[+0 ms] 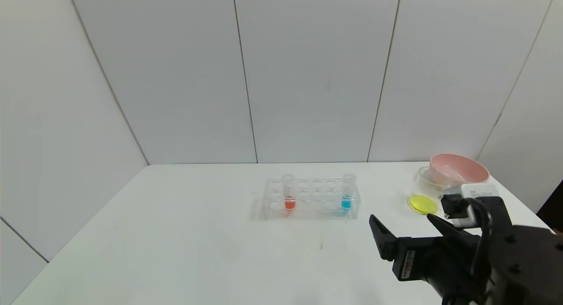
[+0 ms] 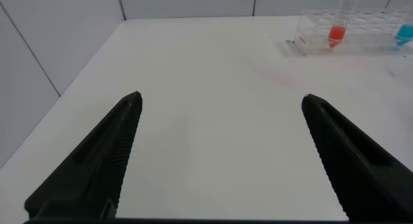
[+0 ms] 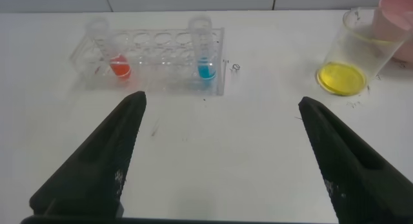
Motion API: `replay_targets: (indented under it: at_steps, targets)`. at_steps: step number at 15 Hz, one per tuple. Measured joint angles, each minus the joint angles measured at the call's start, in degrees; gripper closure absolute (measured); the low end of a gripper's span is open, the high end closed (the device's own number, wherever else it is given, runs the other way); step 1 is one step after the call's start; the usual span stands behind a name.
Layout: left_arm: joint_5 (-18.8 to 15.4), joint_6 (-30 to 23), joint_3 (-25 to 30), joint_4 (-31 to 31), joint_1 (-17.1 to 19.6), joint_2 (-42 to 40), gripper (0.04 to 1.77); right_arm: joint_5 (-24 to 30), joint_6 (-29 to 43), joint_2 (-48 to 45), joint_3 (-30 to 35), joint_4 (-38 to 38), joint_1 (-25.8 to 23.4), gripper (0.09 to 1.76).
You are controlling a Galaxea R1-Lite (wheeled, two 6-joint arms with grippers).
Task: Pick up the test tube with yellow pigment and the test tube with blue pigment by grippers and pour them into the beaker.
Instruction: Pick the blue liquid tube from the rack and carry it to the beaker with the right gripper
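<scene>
The test tube with blue pigment (image 1: 347,195) stands upright at the right end of the clear rack (image 1: 317,204); it also shows in the right wrist view (image 3: 205,56) and the left wrist view (image 2: 405,35). The beaker (image 1: 423,191) stands at the right with yellow liquid at its bottom (image 3: 342,77). The test tube with yellow pigment is not in view. My right gripper (image 1: 400,217) is open and empty, near the table's front, between rack and beaker (image 3: 222,98). My left gripper (image 2: 222,96) is open and empty over bare table left of the rack, outside the head view.
A tube with orange-red liquid (image 1: 289,196) stands at the rack's left end. A pink bowl (image 1: 462,166) sits right behind the beaker near the table's right edge. Grey wall panels stand behind the white table (image 1: 176,234).
</scene>
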Motion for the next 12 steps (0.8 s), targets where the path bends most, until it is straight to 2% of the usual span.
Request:
replay_targets:
  at_steps: [2, 5, 8, 12]
  targets:
    - [0.0, 0.0, 0.0, 0.0, 0.0, 0.0, 0.05, -2.1, 3.4, 1.5, 0.6, -0.2, 3.6, 0.15]
    - [0.0, 0.0, 0.0, 0.0, 0.0, 0.0, 0.05, -2.0, 4.7, 4.2, 0.7, -1.1, 5.4, 0.15]
    - [0.0, 0.0, 0.0, 0.0, 0.0, 0.0, 0.05, -1.6, 4.8, 6.6, 0.2, -1.3, 5.5, 0.15]
    - [0.0, 0.0, 0.0, 0.0, 0.0, 0.0, 0.05, 4.3, 4.2, 10.6, -2.1, -3.4, 2.4, 0.15]
